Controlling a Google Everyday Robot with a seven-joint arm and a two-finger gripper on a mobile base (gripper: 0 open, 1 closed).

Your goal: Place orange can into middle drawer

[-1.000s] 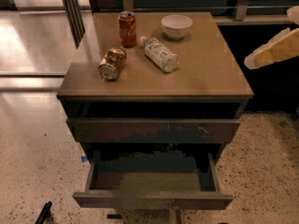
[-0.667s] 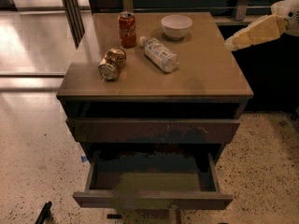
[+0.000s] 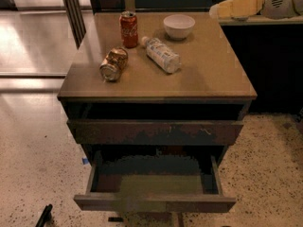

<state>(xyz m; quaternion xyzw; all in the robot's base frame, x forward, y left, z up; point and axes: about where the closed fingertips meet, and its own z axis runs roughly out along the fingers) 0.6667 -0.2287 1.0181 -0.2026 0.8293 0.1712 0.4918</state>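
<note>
The orange can (image 3: 113, 64) lies on its side on the left part of the cabinet top (image 3: 208, 74), its silver end facing the front. The middle drawer (image 3: 156, 204) is pulled out low at the front, showing an olive-grey floor with nothing in it. My gripper (image 3: 215, 11) is at the top right, above the back right corner of the cabinet, pointing left. It is far from the can and holds nothing that I can see.
A red cola can (image 3: 128, 29) stands at the back left. A white bowl (image 3: 179, 26) sits at the back middle. A clear plastic bottle (image 3: 162, 55) lies in the centre. A shut drawer with a scuffed front (image 3: 156, 132) is above the open one.
My gripper has moved up and to the left, from the right edge of the view to the cabinet's back right corner. The things on the cabinet have not moved.
</note>
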